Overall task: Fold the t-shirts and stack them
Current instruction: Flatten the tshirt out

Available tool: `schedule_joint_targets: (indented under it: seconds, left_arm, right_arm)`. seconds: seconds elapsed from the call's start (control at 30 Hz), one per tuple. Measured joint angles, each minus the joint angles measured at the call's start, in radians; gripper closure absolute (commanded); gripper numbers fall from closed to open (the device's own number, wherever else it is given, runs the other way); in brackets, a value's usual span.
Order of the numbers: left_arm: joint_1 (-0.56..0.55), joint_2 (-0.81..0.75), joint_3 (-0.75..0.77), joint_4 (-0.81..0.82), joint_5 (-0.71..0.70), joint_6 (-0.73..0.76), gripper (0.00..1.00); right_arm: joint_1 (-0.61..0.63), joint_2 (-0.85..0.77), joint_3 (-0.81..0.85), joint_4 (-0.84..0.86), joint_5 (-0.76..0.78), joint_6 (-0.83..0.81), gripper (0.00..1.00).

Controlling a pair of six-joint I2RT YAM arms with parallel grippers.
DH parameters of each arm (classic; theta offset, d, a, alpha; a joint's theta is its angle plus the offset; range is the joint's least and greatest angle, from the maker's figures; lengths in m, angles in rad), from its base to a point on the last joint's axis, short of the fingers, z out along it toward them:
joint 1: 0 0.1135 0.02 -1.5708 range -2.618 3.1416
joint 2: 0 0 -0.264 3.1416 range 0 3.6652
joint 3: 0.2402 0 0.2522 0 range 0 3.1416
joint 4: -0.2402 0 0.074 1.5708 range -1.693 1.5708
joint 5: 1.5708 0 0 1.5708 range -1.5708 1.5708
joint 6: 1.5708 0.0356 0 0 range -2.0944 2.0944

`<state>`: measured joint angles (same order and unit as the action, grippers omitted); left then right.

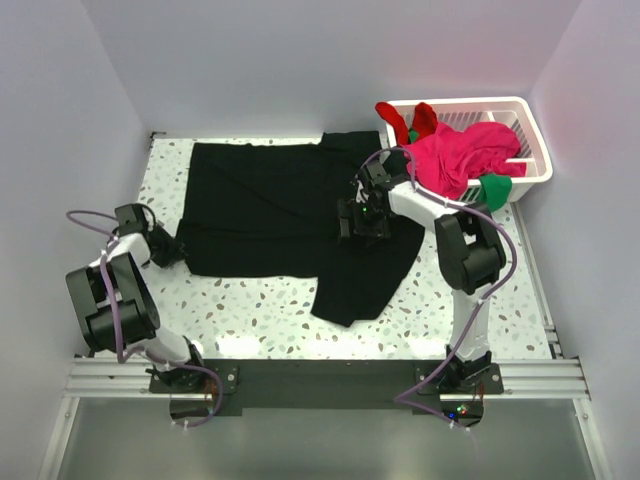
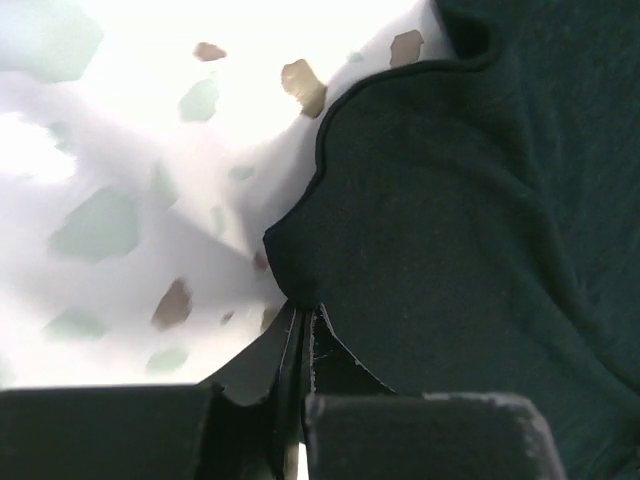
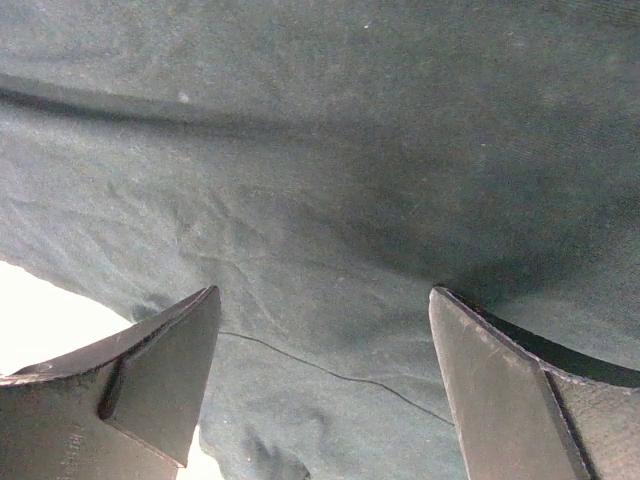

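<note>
From above, the black shirt (image 1: 260, 210) lies spread mid-frame on the speckled surface (image 1: 250, 310), its long axis running left to right. The left tool (image 1: 168, 250) sits at its left edge, the right tool (image 1: 362, 215) over its right half. Left wrist view: that tool is pinching the shirt's edge. Right wrist view: that tool is spread, with cloth straight ahead.

White terrazzo-speckled counter (image 1: 260, 310), large black t-shirt (image 1: 270, 210) lay spread flat under the right hand (image 1: 362, 207), its edge reached the left hand (image 1: 178, 248), white slatted basket (image 1: 535, 150) sat just beyond the right hand.
</note>
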<state>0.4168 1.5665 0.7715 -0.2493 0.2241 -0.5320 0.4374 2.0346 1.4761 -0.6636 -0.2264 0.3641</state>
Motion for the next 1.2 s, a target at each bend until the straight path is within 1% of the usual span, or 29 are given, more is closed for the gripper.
schedule_joint_targets:
  seconds: [0.07, 0.1, 0.2, 0.23, 0.3, 0.4, 0.5, 0.63, 0.9, 1.03, 1.2]
  left_arm:
    - [0.0, -0.031, 0.028, -0.073, -0.028, 0.011, 0.98]
    - [0.0, -0.059, 0.052, -0.122, -0.05, 0.024, 0.93]
    - [0.0, -0.145, 0.122, -0.227, -0.088, 0.053, 0.86]
    - [-0.001, -0.18, 0.148, -0.263, -0.101, 0.063, 0.78]
    - [-0.001, -0.242, 0.18, -0.305, -0.129, 0.085, 0.66]
    - [0.0, -0.304, 0.2, -0.359, -0.159, 0.107, 0.6]
    - [0.0, -0.321, 0.198, -0.402, -0.178, 0.126, 0.6]
    - [0.0, -0.311, 0.159, -0.412, -0.188, 0.14, 0.6]
    - [0.0, -0.2, 0.111, -0.42, -0.208, 0.149, 0.6]
    - [0.001, -0.175, 0.094, -0.41, -0.238, 0.129, 0.62]
    - [0.003, -0.171, 0.035, -0.396, -0.285, 0.085, 0.63]
  right_arm:
    - [0.0, 0.001, 0.0, 0.0, 0.001, 0.002, 0.12]
    - [0.0, 0.001, 0.0, 0.0, 0.002, 0.003, 0.12]
    - [0.0, 0.005, 0.005, -0.005, 0.004, 0.004, 0.12]
    - [0.0, 0.009, 0.011, -0.011, 0.006, 0.005, 0.12]
    - [0.0, 0.019, 0.024, -0.024, 0.01, 0.006, 0.12]
    - [0.0, 0.026, 0.036, -0.036, 0.011, 0.01, 0.12]
    - [0.0, 0.027, 0.04, -0.04, 0.013, 0.01, 0.12]
    - [0.0, 0.027, 0.04, -0.04, 0.013, 0.012, 0.12]
    - [0.0, 0.023, 0.039, -0.039, 0.008, 0.013, 0.12]
    - [0.0, 0.005, 0.02, -0.032, 0.007, 0.013, 0.11]
    - [0.0, -0.05, 0.006, -0.045, 0.005, 0.009, 0.11]
